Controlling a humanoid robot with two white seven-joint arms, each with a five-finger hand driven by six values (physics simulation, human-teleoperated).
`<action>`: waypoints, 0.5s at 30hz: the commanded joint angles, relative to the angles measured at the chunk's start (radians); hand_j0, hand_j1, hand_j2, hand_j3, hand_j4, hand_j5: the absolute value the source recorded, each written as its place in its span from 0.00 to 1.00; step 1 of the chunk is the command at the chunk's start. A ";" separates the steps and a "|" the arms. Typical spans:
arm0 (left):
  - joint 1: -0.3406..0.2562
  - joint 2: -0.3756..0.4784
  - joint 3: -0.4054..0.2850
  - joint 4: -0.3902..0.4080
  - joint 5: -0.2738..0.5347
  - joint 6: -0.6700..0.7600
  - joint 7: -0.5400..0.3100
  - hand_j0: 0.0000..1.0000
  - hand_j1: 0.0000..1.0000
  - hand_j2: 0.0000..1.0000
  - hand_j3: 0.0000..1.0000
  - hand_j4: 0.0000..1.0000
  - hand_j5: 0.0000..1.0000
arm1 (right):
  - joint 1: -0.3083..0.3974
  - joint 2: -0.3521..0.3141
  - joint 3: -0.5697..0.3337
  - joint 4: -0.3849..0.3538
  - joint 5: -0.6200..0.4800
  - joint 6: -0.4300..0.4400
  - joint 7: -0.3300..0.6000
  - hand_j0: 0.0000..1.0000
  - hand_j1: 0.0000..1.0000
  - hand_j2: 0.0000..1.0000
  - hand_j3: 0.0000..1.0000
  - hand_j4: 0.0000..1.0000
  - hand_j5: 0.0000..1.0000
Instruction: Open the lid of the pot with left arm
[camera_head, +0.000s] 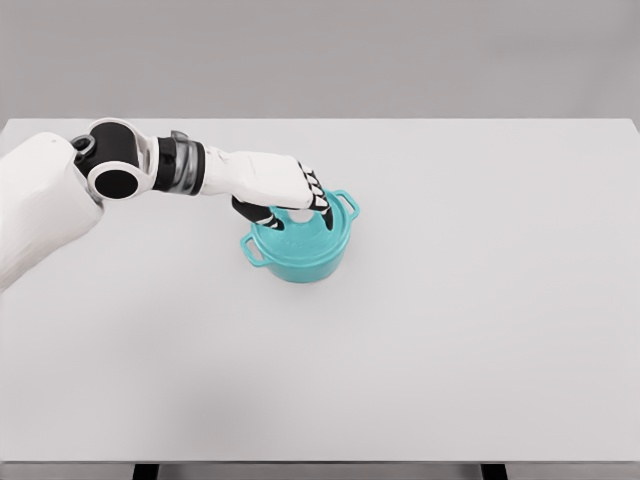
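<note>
Just left of frame centre, the left hand (290, 200) has its fingers curled around the knob of the lid (300, 232) on the teal pot (300, 255). A shallow pinch could slip, or the lift could drag the pot across the surface (480, 330).

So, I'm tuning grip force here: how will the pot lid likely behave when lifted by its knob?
The lid looks rigid, so it should come up in one piece. Held only at the small pale knob by the left hand, it may swing or tilt. Its smooth teal finish, like the pot, hints at slipperiness.
</note>
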 joint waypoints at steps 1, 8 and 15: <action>0.000 -0.001 0.001 0.003 -0.009 0.003 0.000 0.73 0.73 0.73 0.73 0.73 0.73 | 0.000 0.000 0.000 0.003 0.000 0.000 0.000 1.00 1.00 1.00 1.00 1.00 1.00; 0.002 -0.001 0.001 0.003 -0.010 0.003 0.000 0.59 0.59 0.59 0.59 0.59 0.59 | 0.000 0.000 0.000 0.000 0.000 0.000 0.000 1.00 1.00 1.00 1.00 1.00 1.00; 0.002 -0.001 0.001 0.002 -0.010 0.003 0.000 0.47 0.47 0.47 0.47 0.47 0.47 | 0.000 0.000 0.000 0.000 0.000 0.000 0.000 1.00 1.00 1.00 1.00 1.00 1.00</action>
